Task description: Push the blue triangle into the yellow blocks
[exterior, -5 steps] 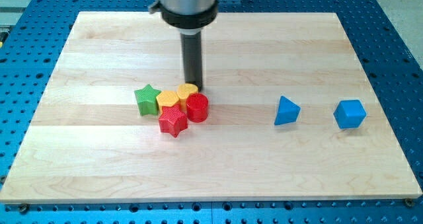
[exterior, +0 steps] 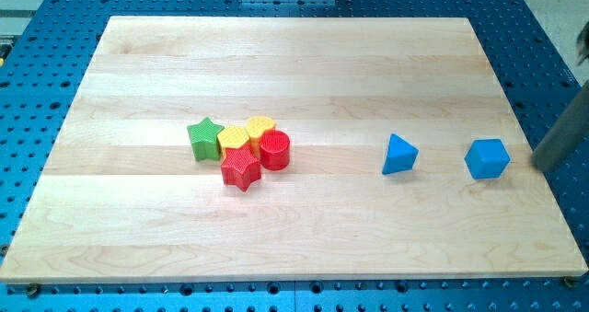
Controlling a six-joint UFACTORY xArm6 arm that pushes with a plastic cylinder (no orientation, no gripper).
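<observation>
Wooden board (exterior: 294,73): my tip (exterior: 541,167), perhaps blurred, has swung from yellow blocks (exterior: 247,132) to right of blue cube (exterior: 487,158).

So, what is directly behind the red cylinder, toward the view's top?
A yellow block touches the red cylinder from behind. Its lower front is hidden by the cylinder, so its shape is unclear. My tip is far away, right of the blue cube.

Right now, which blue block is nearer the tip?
The blue cube, at the view's right; my tip sits just right of it. The blue triangle lies farther left.
</observation>
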